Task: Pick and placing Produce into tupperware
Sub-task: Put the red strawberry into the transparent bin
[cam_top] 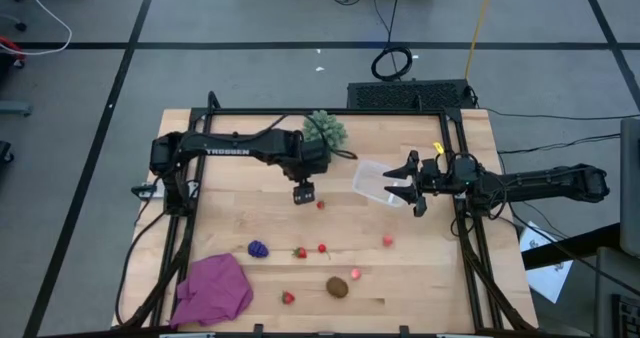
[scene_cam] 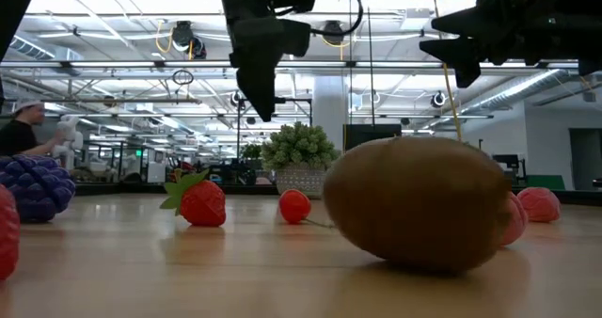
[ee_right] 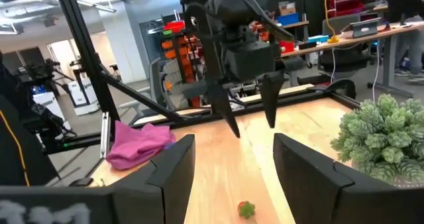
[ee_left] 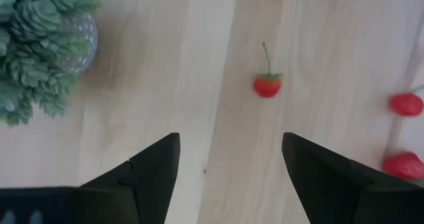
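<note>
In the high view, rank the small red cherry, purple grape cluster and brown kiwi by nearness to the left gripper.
1. Small red cherry, just beside the left gripper, toward the right arm.
2. Purple grape cluster, toward the front edge, left side.
3. Brown kiwi, near the front edge.

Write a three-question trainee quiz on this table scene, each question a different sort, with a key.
1. True or false: the left gripper is shut on a piece of fruit.
2. Multiple choice: which fruit lies closest to the left gripper? A. the kiwi B. the small red berry with a stem C. the purple grape cluster
3. Fill in: the magenta cloth lies near the table's front ____ corner, by the robot's own sides.

Key:
1. False. Its fingers stand apart above bare wood, holding nothing.
2. B. It lies just beside the gripper; the others lie farther toward the front edge.
3. Left.
</note>
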You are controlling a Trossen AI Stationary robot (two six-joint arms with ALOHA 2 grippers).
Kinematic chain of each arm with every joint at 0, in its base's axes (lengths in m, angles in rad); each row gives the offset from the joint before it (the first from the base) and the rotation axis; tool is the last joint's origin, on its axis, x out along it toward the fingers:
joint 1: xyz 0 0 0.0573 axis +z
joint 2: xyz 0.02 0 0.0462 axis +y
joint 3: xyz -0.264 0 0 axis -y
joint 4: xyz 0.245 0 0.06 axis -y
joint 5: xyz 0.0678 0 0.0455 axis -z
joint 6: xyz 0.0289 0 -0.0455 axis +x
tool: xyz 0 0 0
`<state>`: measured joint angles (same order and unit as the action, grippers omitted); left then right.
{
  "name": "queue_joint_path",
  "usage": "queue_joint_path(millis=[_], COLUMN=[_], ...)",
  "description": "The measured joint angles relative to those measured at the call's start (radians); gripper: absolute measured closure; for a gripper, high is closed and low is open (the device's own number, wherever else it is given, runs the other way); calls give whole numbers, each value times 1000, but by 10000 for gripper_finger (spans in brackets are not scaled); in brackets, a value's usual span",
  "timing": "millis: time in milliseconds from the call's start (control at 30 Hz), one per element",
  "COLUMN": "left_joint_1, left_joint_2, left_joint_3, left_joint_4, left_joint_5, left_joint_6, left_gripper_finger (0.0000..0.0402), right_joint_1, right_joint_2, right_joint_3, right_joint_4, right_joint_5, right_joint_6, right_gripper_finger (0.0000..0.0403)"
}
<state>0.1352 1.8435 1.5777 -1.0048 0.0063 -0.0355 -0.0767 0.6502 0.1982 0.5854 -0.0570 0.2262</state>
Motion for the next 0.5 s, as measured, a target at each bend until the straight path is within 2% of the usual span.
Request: queue_joint_path(millis=[267, 500], left_joint_1=[0, -2], left_joint_2=[0, 0], left_joint_3=[-33, -34], left_joint_4=[30, 38], left_joint_5=[0, 0], left_joint_6=[-3, -12], left_gripper_finger=[131, 131], right_joint_1=[9, 62], right_joint_2=[0, 0], right_joint_3=[0, 0], right_joint_4=[17, 30], right_joint_5=[-26, -52], right_joint_6=[2, -8], right_gripper_finger=[210, 210])
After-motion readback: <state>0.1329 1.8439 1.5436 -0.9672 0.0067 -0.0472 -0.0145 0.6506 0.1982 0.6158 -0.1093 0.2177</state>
